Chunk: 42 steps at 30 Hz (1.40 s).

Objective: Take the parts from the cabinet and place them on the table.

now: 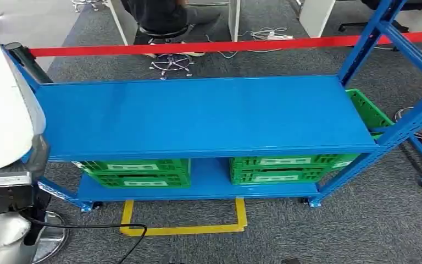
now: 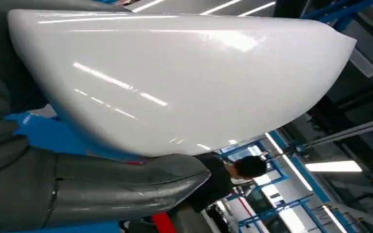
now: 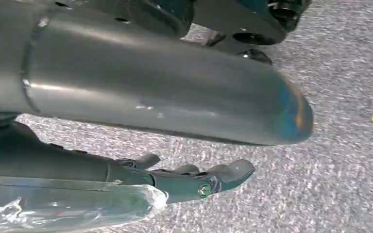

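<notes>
Placement pending: left robot hand (image 2: 77,194) grips a white part (image 2: 175,82); right robot hand (image 3: 175,179) hangs spread, empty. Lower squarely onto blue shelf (image 1: 198,115).

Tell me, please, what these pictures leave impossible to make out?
- Contents of the green crates: head view, hidden under the blue shelf.
- Crate labels: head view, too small to read.
- Left hand: left wrist view, fingers behind the white part it holds.
- White part: head view, cut off at the edge.
</notes>
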{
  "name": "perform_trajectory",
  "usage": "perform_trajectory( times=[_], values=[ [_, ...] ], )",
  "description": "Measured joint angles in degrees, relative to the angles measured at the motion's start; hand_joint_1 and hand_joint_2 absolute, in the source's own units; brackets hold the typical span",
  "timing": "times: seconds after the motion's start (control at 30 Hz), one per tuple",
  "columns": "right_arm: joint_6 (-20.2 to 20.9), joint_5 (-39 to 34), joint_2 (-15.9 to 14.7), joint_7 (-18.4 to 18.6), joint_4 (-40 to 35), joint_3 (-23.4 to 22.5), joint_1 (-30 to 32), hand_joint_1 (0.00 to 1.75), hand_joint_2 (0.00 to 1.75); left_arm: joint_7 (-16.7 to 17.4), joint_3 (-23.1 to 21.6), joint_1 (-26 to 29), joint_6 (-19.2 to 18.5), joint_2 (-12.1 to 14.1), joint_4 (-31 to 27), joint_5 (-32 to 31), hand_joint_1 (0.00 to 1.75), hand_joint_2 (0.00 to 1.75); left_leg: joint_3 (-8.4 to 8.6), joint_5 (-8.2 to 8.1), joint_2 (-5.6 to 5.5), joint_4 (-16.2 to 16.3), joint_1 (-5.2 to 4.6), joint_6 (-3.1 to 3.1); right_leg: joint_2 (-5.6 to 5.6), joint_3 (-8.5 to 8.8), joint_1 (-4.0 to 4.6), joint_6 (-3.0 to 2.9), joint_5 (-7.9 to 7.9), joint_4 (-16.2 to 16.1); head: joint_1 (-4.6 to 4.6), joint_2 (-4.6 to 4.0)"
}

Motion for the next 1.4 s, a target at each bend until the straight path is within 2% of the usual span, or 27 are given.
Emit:
perform_trajectory(
  times=[0.07,0.1,0.2,0.27,0.3,0.37,0.4,0.43,0.5,0.53,0.57,0.63,0.67,0.73,0.77,0.8,0.87,0.9,0.93,1.0,1.07,1.1,1.13,1.23,1.27,1.33,1.4],
  values=[
    [0.02,0.0,0.0,0.0,0.0,0.0,0.01,0.0,0.0,-0.07,0.0,-0.02,0.0,0.04,-0.04,-0.11,1.75,1.75,6.79,2.77,0.0,-9.39,0.03,0.17,0.05,-1.12,-0.08,0.39,0.49,0.7,-0.04,0.0],
    [0.0,0.0,0.0,0.0,0.0,0.0,0.0,0.0,0.0,-0.11,0.0,-0.12,0.0,0.04,-0.17,-0.15,1.75,1.75,9.53,1.1,-0.04,-13.72,-0.16,0.41,0.1,-1.59,0.14,0.75,0.74,1.04,-0.06,0.0],
    [-0.07,0.0,0.0,0.0,0.0,0.0,-0.04,0.0,0.0,-0.2,0.0,-0.11,-0.02,0.07,-0.37,-0.17,1.75,1.75,9.46,1.35,-0.14,-14.68,-0.52,1.44,0.05,-1.88,0.0,1.71,1.91,1.09,0.02,0.0],
    [-0.09,0.0,0.0,-0.02,0.02,-0.02,0.02,0.0,0.0,-0.24,0.0,-0.13,-0.11,0.04,-0.39,-0.17,1.75,1.75,8.71,2.66,0.26,-15.31,-0.16,2.78,0.12,-2.38,-0.19,2.42,1.57,1.48,-0.11,0.0],
    [-0.07,0.0,0.0,0.0,0.02,-0.02,0.03,0.0,0.0,-0.3,0.0,-0.2,-0.2,0.04,-0.46,-0.2,1.75,1.75,7.98,3.23,0.22,-15.24,-0.25,3.28,0.11,-3.77,-0.18,2.61,-1.25,3.12,0.02,0.0],
    [-0.07,0.0,0.0,0.0,0.02,-0.02,0.02,0.0,0.0,-0.31,0.0,-0.11,-0.24,0.04,-0.5,-0.2,1.75,1.75,6.51,4.37,0.26,-15.22,-0.33,3.55,0.11,-5.99,-0.26,2.93,-7.63,10.9,0.35,0.0],
    [-0.09,0.0,0.0,0.0,0.02,-0.02,0.0,0.0,0.0,-0.31,0.0,-0.1,-0.24,0.07,-0.5,-0.2,1.75,1.75,5.62,5.04,0.28,-15.18,-0.42,3.62,0.11,-7.05,-0.26,3.07,-9.85,15.39,0.26,0.0],
    [-0.09,0.0,0.0,0.0,0.02,-0.02,0.01,0.0,0.0,-0.31,0.02,-0.08,-0.24,0.07,-0.5,-0.2,1.75,1.75,4.85,5.62,0.3,-15.11,-0.49,3.63,0.1,-7.45,-0.26,3.13,-10.37,18.22,0.35,0.0],
    [-0.07,0.0,0.0,0.0,0.02,-0.02,0.02,0.0,0.0,-0.31,0.0,0.05,-0.28,0.05,-0.5,-0.24,1.75,1.75,3.21,6.82,0.3,-15.07,-0.71,3.54,0.1,-5.31,-0.25,2.95,-7.06,17.77,0.35,0.0],
    [-0.09,0.0,0.0,0.0,0.02,-0.02,-0.04,0.0,0.0,-0.31,0.0,0.11,-0.31,0.04,-0.5,-0.33,1.75,1.75,2.29,7.54,0.28,-15.05,-0.82,3.41,0.1,-1.94,-0.23,2.61,-4.35,13.48,0.31,0.0],
    [-0.07,0.0,0.0,0.0,0.02,-0.02,-0.13,0.0,0.0,-0.31,0.0,0.11,-0.33,0.04,-0.5,-0.33,1.75,1.75,1.76,8.05,0.2,-15.03,-0.91,3.29,0.11,1.52,-0.21,2.28,-3.36,8.69,0.33,0.0],
    [-0.09,0.0,0.0,-0.04,0.0,-0.02,-0.44,0.0,0.0,-0.31,0.0,0.13,-0.31,0.04,-0.63,-0.39,1.75,1.75,1.09,8.89,0.17,-14.81,-1.21,2.75,0.14,8.82,0.03,1.95,-5.81,-1.79,0.26,0.0],
    [-0.09,0.0,0.0,-0.02,0.0,-0.02,-0.51,0.0,0.0,-0.31,0.0,0.11,-0.31,0.07,-0.66,-0.42,1.75,1.75,1.08,9.62,0.3,-14.87,-1.15,2.45,0.23,8.72,0.08,1.96,-5.93,-2.13,0.04,0.0],
    [-0.15,-0.02,0.0,0.0,0.0,-0.04,-0.25,0.0,0.0,-0.31,0.0,0.2,-0.33,0.13,-0.66,-0.42,1.75,1.75,1.03,10.39,0.31,-15.04,-0.72,1.88,0.24,7.75,0.51,1.47,-5.37,-2.06,0.04,0.0],
    [-0.15,-0.02,0.0,-0.02,0.0,-0.09,-0.13,0.0,0.0,-0.31,0.0,0.37,-0.33,0.15,-0.66,-0.33,1.75,1.75,0.63,10.06,0.14,-14.78,-0.65,1.5,-0.07,7.26,0.11,0.73,-4.49,-2.49,0.26,0.0],
    [-0.15,-0.02,0.0,0.0,0.0,-0.15,-0.2,0.0,0.0,-0.31,0.04,0.53,-0.33,0.22,-0.66,-0.33,1.75,1.75,0.02,7.47,0.1,-13.77,-0.56,1.21,-0.17,6.62,0.17,0.2,-3.9,-2.43,0.09,0.0],
    [-0.13,-0.02,0.0,-0.02,0.0,-0.28,-0.24,0.0,0.0,-0.31,0.11,0.53,-0.33,0.37,-0.66,-0.31,1.75,1.75,-1.76,0.06,0.1,-6.66,-0.41,0.79,-0.21,5.64,0.22,-0.27,-2.65,-2.33,-0.28,0.0],
    [-0.13,-0.02,0.0,-0.02,0.0,-0.33,-0.22,0.0,0.0,-0.31,0.15,0.54,-0.33,0.37,-0.66,-0.28,1.75,1.75,-2.67,-2.61,0.1,-2.02,-0.36,0.64,-0.23,4.79,0.26,-0.31,-1.94,-2.21,-0.22,0.0],
    [-0.13,-0.02,0.0,-0.02,0.0,-0.37,-0.21,0.0,0.0,-0.31,0.15,0.64,-0.33,0.41,-0.65,-0.28,1.75,1.75,-3.07,-3.42,0.1,1.6,-0.32,0.52,-0.24,3.81,0.29,-0.29,-1.33,-1.96,-0.22,0.0],
    [-0.13,-0.02,0.0,-0.02,0.0,-0.44,-0.2,0.0,0.0,-0.31,0.2,0.78,-0.33,0.44,-0.66,-0.28,1.75,1.75,-1.14,-0.43,0.1,1.73,-0.22,0.46,-0.24,1.79,0.29,-0.16,-0.43,-1.31,-0.24,0.0],
    [-0.13,-0.02,0.0,-0.02,0.0,-0.46,-0.2,0.0,0.0,-0.31,0.35,0.78,-0.31,0.46,-0.66,-0.33,1.75,1.75,4.35,3.31,0.1,-5.75,-0.18,0.6,-0.19,0.04,0.23,0.19,0.19,-0.42,-0.24,0.0],
    [-0.11,-0.02,0.0,0.0,0.0,-0.48,-0.16,0.0,0.0,-0.31,0.44,0.79,-0.28,0.48,-0.7,-0.35,1.75,1.75,7.89,2.94,0.07,-11.0,-0.16,0.79,-0.14,-0.53,0.23,0.46,0.42,0.07,-0.28,0.0],
    [-0.13,-0.02,0.0,-0.02,0.0,-0.5,-0.21,0.0,0.0,-0.31,0.46,0.85,-0.26,0.5,-0.83,-0.48,1.75,1.75,9.81,1.75,-0.04,-14.52,-0.37,1.0,-0.12,-1.11,0.53,0.74,0.65,0.58,-0.24,0.0],
    [-0.13,-0.04,0.0,-0.02,0.0,-0.61,-0.14,0.0,0.0,-0.48,0.63,1.43,0.0,0.61,-1.27,-0.83,1.75,1.75,9.46,1.42,-0.11,-15.15,-0.59,1.46,-0.14,-1.83,0.37,1.74,2.02,0.58,-0.15,0.0],
    [-0.15,-0.07,0.0,-0.02,0.02,-0.65,0.03,0.0,0.0,-0.5,0.65,1.72,0.04,0.59,-1.38,-0.85,1.75,1.75,8.92,2.05,-0.03,-15.56,-0.38,2.23,-0.09,-2.19,0.58,2.17,2.28,0.63,-0.15,0.0],
    [-0.15,-0.09,0.0,-0.02,0.02,-0.77,0.09,0.0,0.0,-0.66,0.66,1.99,0.17,0.59,-1.66,-0.92,1.75,1.75,8.04,3.04,0.19,-15.67,-0.17,3.39,0.07,-3.99,0.33,2.68,-2.64,3.93,0.07,0.0],
    [-0.15,-0.11,0.0,-0.02,0.02,-0.85,0.02,0.0,0.0,-0.85,0.72,2.61,0.28,0.59,-1.95,-1.03,1.75,1.75,6.87,4.06,0.33,-15.54,-0.39,3.72,0.05,-6.39,0.12,3.05,-8.61,13.25,0.18,0.0]
  ],
)
